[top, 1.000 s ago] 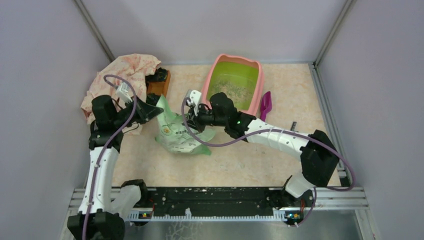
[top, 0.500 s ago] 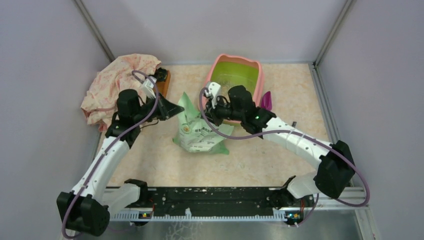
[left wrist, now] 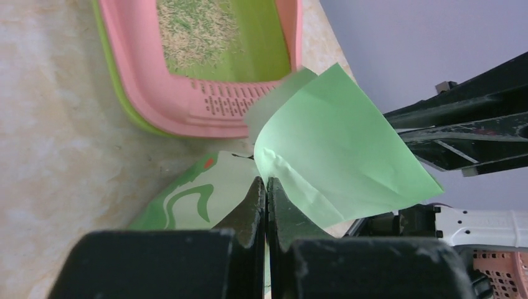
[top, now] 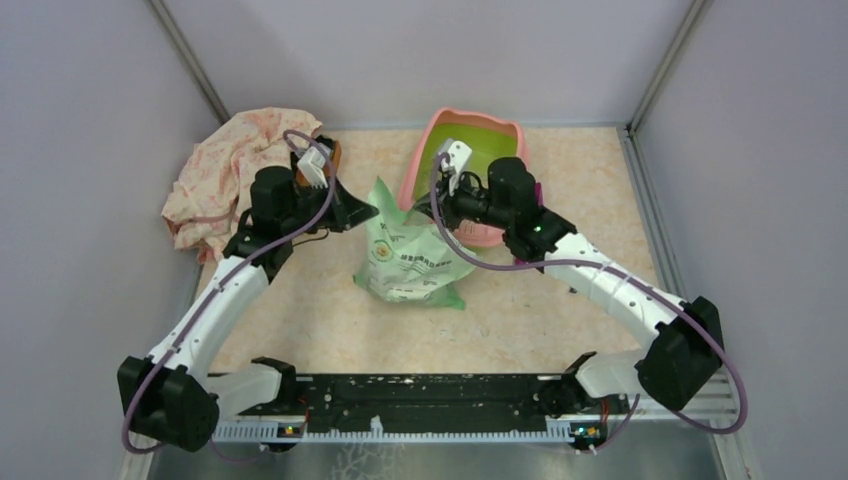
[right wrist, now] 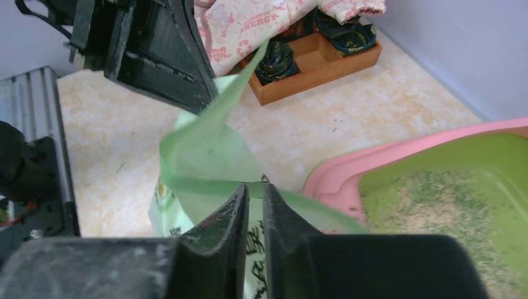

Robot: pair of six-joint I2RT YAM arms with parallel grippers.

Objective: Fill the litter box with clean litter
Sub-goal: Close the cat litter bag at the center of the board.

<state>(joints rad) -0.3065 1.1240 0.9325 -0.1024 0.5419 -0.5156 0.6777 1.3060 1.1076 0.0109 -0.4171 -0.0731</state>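
I hold my left claw (left wrist: 266, 187) pinched tight and right claw (right wrist: 255, 190) loosening on the green litter bag's (top: 410, 262) top edge, beside the litter box (left wrist: 180, 109).

"ENERGY" on pink cloth (right wrist: 261, 18), bag (right wrist: 163, 215) print illegible

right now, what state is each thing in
litter box, upright, open, only thinly covered inside
clean litter, thin patchy layer on the box floor
bag, top edge pinched by left gripper, right one letting go, beside the box
left gripper, shut on bag
right gripper, opening on bag
cloth, crumpled heap
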